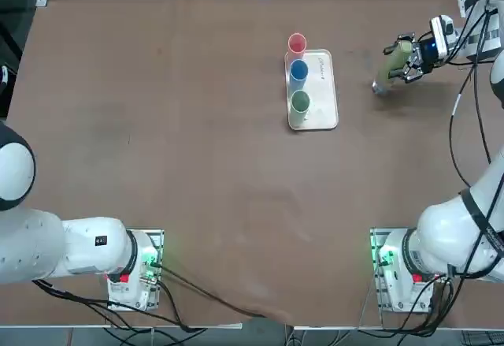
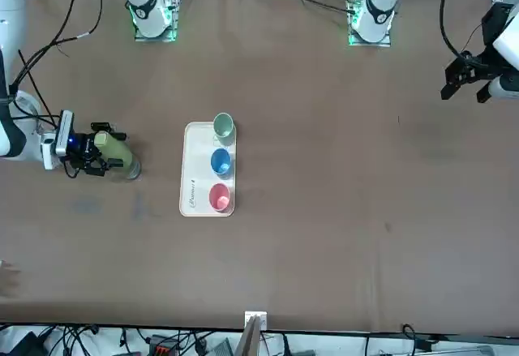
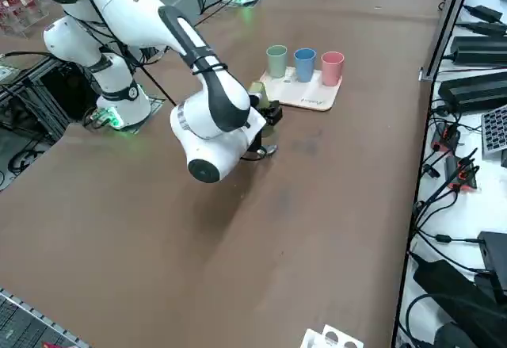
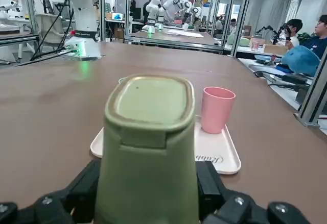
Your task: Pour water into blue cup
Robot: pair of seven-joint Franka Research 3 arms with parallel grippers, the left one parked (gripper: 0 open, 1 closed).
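From my station I am watching the end effector point(image 1: 408, 61) gripping the bottle point(image 1: 393, 65), one finger on either side of its green body, off to the right of the white tray point(image 1: 322, 90) in the top view and well apart from it. The bottle is leaning, its silvery base tipped toward the tray's side. On the tray, my landmark, the blue cup point(image 1: 298, 72) is standing in the middle of a row along its edge – the pink cup point(image 1: 297, 43) just beside it on one side, the dull green cup point(image 1: 300, 102) on the other.

I am seeing the cap point(image 4: 152, 103) in place, and that is worrying me: if it is sealed, tilting will be giving nothing. The cups are sitting so close that a slightly misjudged approach could be sending water into a neighbour or onto the tray, or knocking one over – and a smooth bottle could be slipping if the grip is too light.
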